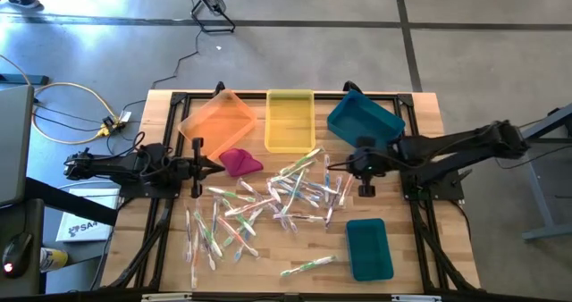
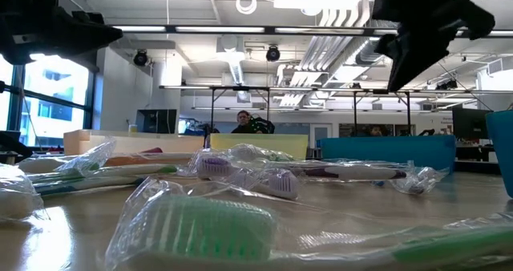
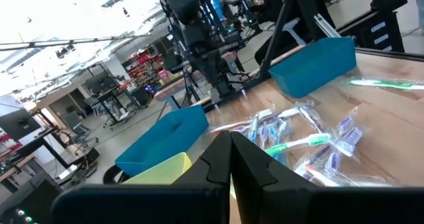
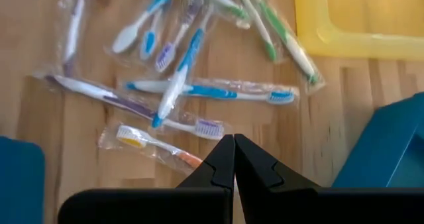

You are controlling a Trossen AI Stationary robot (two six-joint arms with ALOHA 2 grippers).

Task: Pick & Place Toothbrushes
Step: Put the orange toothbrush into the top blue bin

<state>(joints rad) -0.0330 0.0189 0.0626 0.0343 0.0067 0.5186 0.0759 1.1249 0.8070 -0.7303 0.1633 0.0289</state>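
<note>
Task looks barely started: the toothbrushes (image 1: 277,199) lie loose in a heap across the middle of the table (image 1: 420,248), some spilling toward its front left, one alone by the small teal bin (image 1: 368,248) near the front right. Orange bin (image 1: 219,121), yellow bin (image 1: 290,120) and large teal bin (image 1: 362,119) along the back edge look empty. Left gripper (image 1: 198,166) hovers beside the magenta cloth (image 1: 239,162), pinched together, empty. Right gripper (image 1: 365,179) hangs over the heap's right side, pinched together, empty. All sorting remains.
</note>
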